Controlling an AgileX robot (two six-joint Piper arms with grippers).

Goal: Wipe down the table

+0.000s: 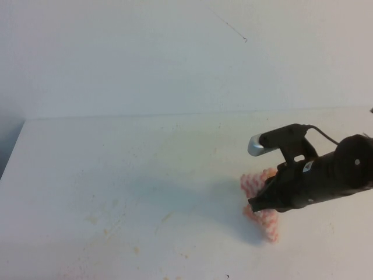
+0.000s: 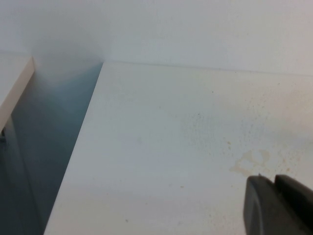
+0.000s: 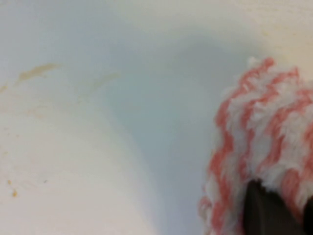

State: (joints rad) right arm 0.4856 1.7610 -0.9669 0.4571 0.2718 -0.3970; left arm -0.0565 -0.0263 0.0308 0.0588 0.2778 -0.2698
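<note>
"Where's the cloth (image 1: 257, 183)?"
"The fluffy pink-and-white striped cloth lies on the white surface (image 1: 116, 175), right side. The right gripper (image 1: 257, 204) pinches it in its jaws."
"And the left gripper (image 2: 274, 185)?"
"Over the spotty surface, jaws pressed together."

cloth (image 1: 255, 182): pink-white striped, fluffy, bunched | pinched in my right claw (image 1: 259, 204) | lying on table (image 1: 116, 157), right side | table white, stained

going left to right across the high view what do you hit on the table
brownish stains → red and white cloth → right gripper, shut on the cloth, its arm running off right. left gripper is outside this view, shut above the table.
</note>
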